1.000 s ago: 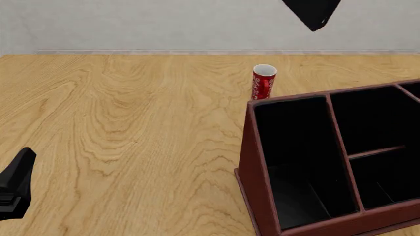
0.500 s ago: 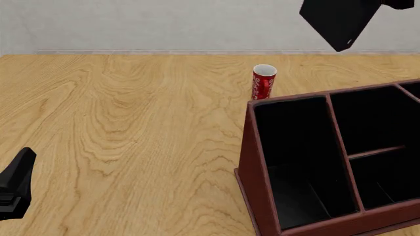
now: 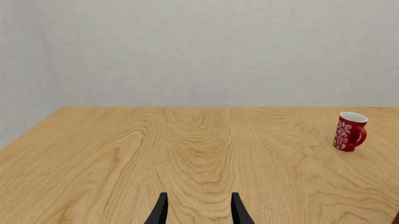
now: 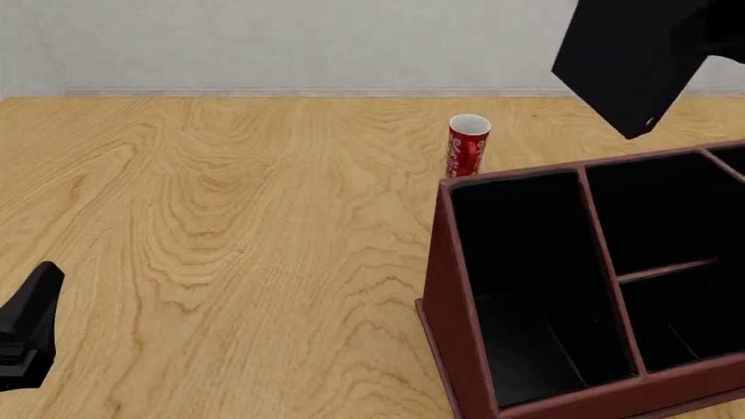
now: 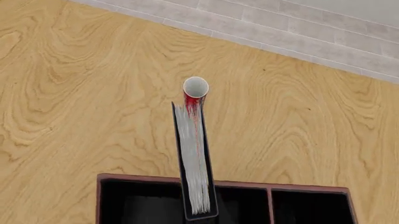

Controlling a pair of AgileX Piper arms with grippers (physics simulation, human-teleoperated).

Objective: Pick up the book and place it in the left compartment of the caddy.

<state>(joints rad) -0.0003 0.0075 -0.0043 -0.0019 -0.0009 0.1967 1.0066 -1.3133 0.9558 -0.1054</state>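
The book (image 4: pixel 623 65) hangs in the air at the far right, above the far side of the caddy (image 4: pixel 456 288) and clear of it, carried high enough to pass the rim before it goes down. The right wrist view looks down its grey-white page edge, so it is plainly gripped edge-on by the right arm's jaws, though the jaws themselves are out of sight. Below it the left compartment (image 4: pixel 518 279) shows only black lining, and the smaller sections beside it look equally bare. The red-and-white mug (image 4: pixel 468 146) stands on the desk (image 4: pixel 233 218) just beyond the caddy. The left gripper (image 3: pixel 198 212) rests low at near left, jaws parted, holding nothing.
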